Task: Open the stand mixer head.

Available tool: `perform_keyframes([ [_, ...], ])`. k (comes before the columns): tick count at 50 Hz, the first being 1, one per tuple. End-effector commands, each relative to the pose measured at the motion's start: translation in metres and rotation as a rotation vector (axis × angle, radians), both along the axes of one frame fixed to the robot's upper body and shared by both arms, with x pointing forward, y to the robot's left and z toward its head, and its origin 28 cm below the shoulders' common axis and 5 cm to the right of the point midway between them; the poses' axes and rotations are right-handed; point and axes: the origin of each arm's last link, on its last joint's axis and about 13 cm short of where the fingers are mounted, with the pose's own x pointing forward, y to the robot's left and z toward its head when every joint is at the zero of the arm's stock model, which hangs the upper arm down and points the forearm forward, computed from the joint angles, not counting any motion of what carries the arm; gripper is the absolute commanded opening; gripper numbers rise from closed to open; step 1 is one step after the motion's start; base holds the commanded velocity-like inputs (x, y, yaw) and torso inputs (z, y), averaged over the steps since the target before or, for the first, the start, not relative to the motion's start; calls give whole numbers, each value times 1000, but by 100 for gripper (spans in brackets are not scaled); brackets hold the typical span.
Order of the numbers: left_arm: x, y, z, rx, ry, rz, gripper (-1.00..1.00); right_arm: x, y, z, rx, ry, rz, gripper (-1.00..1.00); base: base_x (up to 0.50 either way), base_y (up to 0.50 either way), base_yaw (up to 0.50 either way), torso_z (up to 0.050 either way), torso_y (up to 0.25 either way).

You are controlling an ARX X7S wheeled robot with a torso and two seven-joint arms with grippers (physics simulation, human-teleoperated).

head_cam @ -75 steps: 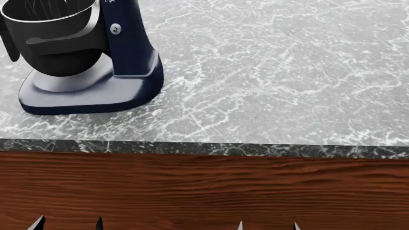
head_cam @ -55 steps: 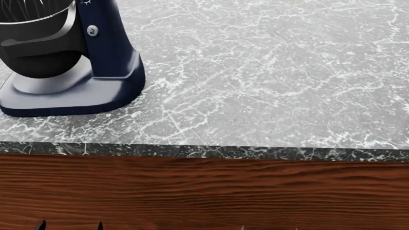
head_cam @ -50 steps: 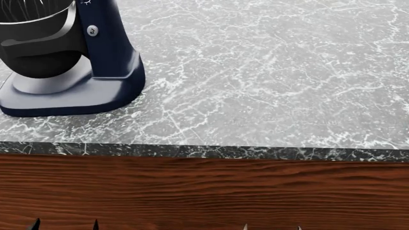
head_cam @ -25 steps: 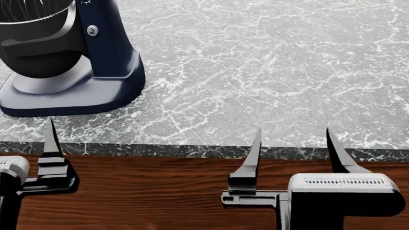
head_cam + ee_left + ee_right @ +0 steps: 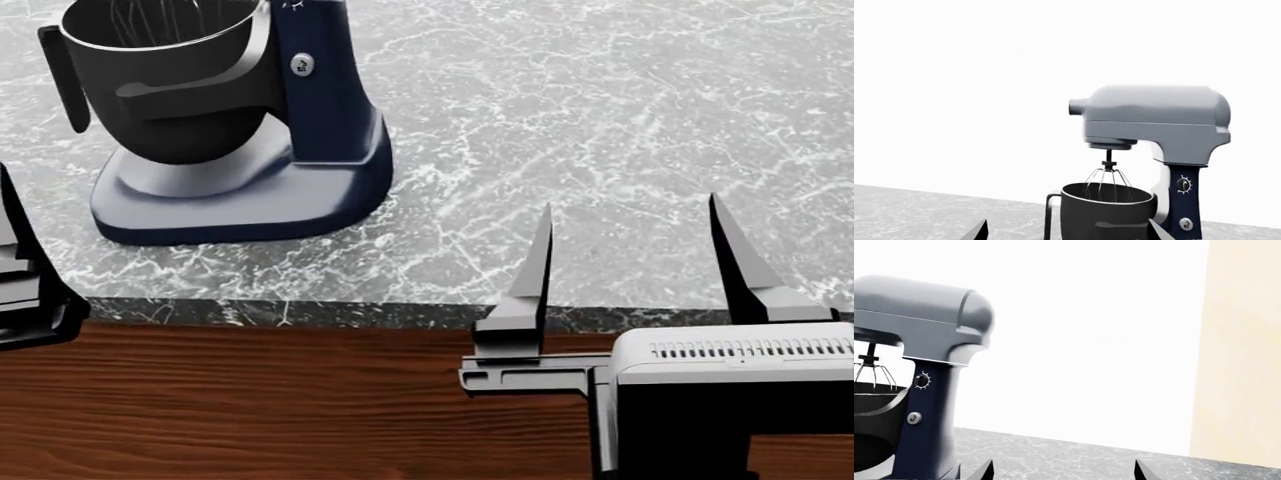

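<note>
Right hand (image 5: 627, 262) released, fingers wide apart, empty above the desk (image 5: 601, 120) edge; left hand (image 5: 20, 270) state unclear; stand mixer head (image 5: 1154, 120) down at 10 o'clock.

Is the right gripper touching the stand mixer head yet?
Apart. In the right wrist view, the right gripper shows only its fingertips low in the frame, open, with bare counter and background between them and the stand mixer head.

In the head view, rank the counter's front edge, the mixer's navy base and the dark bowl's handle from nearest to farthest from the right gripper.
From the right gripper:
1. Counter's front edge, just below its fingertips.
2. Mixer's navy base, off to its left.
3. Dark bowl's handle, farthest, at the far left.
</note>
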Motion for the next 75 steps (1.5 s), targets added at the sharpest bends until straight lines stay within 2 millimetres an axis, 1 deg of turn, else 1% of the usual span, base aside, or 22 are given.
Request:
perform_keyframes([
  [1,-3,3,4,-11,-47,-17,100,-2,0,4,-4,-20,4,100,0,500,0,0,0],
  [31,0,1,7,-19,-55,-14,100,1,0,2,-1,-14,-1,100,0,500,0,0,0],
  [36,0,0,7,-21,-57,-18,100,0,0,6,14,-43,20,100,0,0,0,0,0],
  [38,-1,0,8,-21,-59,-20,100,-2,0,7,-16,-59,23,100,104,0,0,0,0],
  [51,-5,2,10,-26,-66,-21,100,-1,0,6,-1,-50,3,100,500,0,0,0,0],
  [52,-5,2,10,-29,-66,-22,100,0,0,5,11,-26,2,100,375,0,0,0,0],
  [56,-4,2,9,-27,-62,-21,100,0,0,4,4,-39,5,100,0,0,0,0,0],
  [57,-4,3,8,-27,-63,-21,100,1,-1,4,5,-41,7,-100,0,0,0,0,0],
  [66,-5,4,8,-28,-59,-20,100,11,-2,11,-16,-52,14,-100,0,0,0,0,0],
  [71,-2,1,6,-28,-57,-21,100,28,-1,22,-58,-38,27,-100,0,0,0,0,0],
  [75,-2,2,7,-30,-58,-18,100,40,-1,26,-71,-20,28,-100,0,0,0,0,0],
])
